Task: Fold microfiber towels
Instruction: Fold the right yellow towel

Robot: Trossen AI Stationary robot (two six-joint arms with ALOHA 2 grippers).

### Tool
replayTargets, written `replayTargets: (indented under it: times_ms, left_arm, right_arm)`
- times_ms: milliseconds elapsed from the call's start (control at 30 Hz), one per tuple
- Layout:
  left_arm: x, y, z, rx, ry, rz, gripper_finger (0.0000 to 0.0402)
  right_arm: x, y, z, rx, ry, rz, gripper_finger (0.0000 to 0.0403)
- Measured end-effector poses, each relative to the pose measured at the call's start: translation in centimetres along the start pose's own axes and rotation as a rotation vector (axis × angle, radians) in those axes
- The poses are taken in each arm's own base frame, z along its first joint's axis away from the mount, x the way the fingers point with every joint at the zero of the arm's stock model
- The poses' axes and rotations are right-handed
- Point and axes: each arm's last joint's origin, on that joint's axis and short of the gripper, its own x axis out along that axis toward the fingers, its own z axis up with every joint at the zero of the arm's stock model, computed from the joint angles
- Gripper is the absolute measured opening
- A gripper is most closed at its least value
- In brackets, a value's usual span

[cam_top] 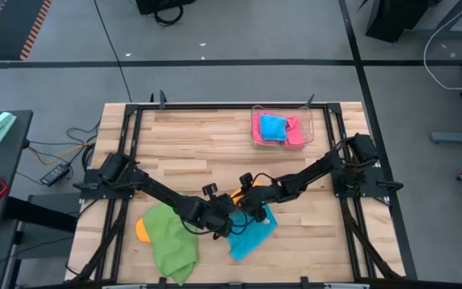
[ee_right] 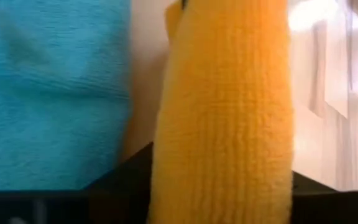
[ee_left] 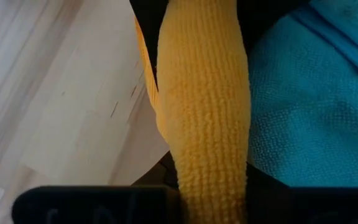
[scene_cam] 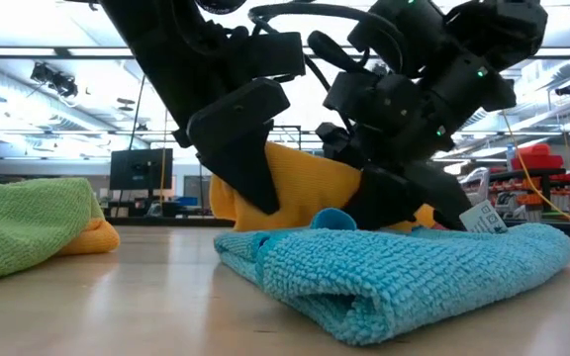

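An orange microfiber towel [scene_cam: 305, 183] is bunched between my two grippers near the table's middle, just behind a sky-blue towel [scene_cam: 394, 267] that lies folded flat on the wood. My left gripper [cam_top: 221, 217] comes from the left and is shut on the orange towel. My right gripper [cam_top: 247, 202] comes from the right and is closing on the same towel. A green towel [cam_top: 171, 241] lies crumpled at the near left, partly over another orange towel [cam_top: 141, 229]. My left gripper pinches a narrow bunched fold of the orange towel [ee_left: 207, 186] between its two fingers, slanting down from the table's left. The cloth runs on past the fingers as a thick roll of several layers. My right gripper has a broader bunched part of the orange towel [ee_right: 222, 180] between its two fingers, slanting down from the table's right. The cloth fills the whole gap between them. Whether its lower edge rests on the table is hidden by the blue towel.
A clear plastic tray [cam_top: 310, 132] at the far right holds a blue towel [cam_top: 273, 127] and a pink towel [cam_top: 295, 132]. Bare wood lies at the far left and near right. A black frame runs along the table's edges.
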Motion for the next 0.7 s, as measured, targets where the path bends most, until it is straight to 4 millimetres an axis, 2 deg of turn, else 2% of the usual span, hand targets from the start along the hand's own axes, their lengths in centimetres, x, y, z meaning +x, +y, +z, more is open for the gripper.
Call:
replayTargets:
  times_ms: [200,300,467,600,700]
  left_arm:
    - [0.0,0.0,0.0,0.001,-0.001,0.001,0.0059]
    - [-0.1,-0.1,0.0,0.008,-0.008,0.008,0.0075]
    - [-1.6,0.0,-0.3,0.061,-0.009,0.043,0.0122]
    - [-3.4,0.5,-0.8,0.082,-0.011,0.119,0.0152]
    - [-3.8,0.3,-1.1,0.097,-0.03,0.143,0.0164]
  right_arm:
    - [0.1,-0.3,-0.2,-0.002,0.011,-0.007,0.0082]
    - [-0.1,-0.3,-0.2,-0.018,0.015,-0.005,0.0047]
    - [-1.0,-0.9,-0.4,-0.015,0.072,-0.012,0.004]
    - [-3.1,-2.9,-0.6,0.047,0.14,-0.051,0.0039]
    - [-5.2,-4.9,-1.0,0.15,0.179,-0.077,0.0039]
